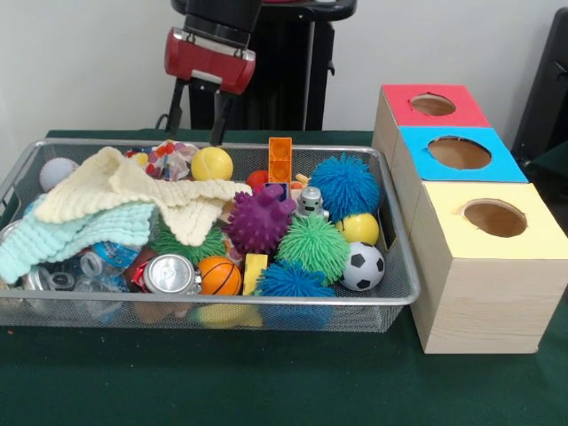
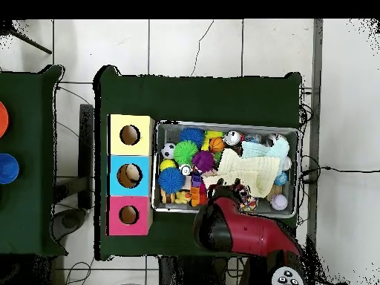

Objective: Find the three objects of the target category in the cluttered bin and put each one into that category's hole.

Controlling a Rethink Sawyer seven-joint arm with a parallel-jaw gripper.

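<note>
Green cloth covers the table (image 1: 266,382), and on it sits the wire mesh bin (image 1: 293,312), crammed full. Along its near edge, from the left: a crushed clear plastic bottle (image 1: 98,262) with a blue label (no words legible), a silver drink can (image 1: 171,273) lying end-on, a small basketball (image 1: 219,275), a yellow block (image 1: 255,269), a blue spiky ball (image 1: 293,280) and a little soccer ball (image 1: 363,266). Behind these lie a pale mint towel (image 1: 62,238) and a cream knitted cloth (image 1: 151,195) draped over the heap, then a purple spiky ball (image 1: 258,222), a green spiky ball (image 1: 315,247), a small grey robot figure (image 1: 310,202), a larger blue spiky ball (image 1: 345,185) and a yellow ball (image 1: 359,228). Further back are a white ball (image 1: 56,171), a clear ball filled with coloured beads (image 1: 170,160), another yellow ball (image 1: 211,163) and an upright orange brick (image 1: 280,160).

Right of the bin stand three wooden boxes, each with a round hole on top: yellow box (image 1: 488,240) nearest, blue box (image 1: 457,155) in the middle, red box (image 1: 432,106) farthest. No writing is readable on them.

Above the bin's far left part hangs the gripper (image 1: 198,133), its two thin black fingers (image 1: 177,108) spread apart and holding nothing, tips over the gap between the bead ball and the yellow ball beside it.
</note>
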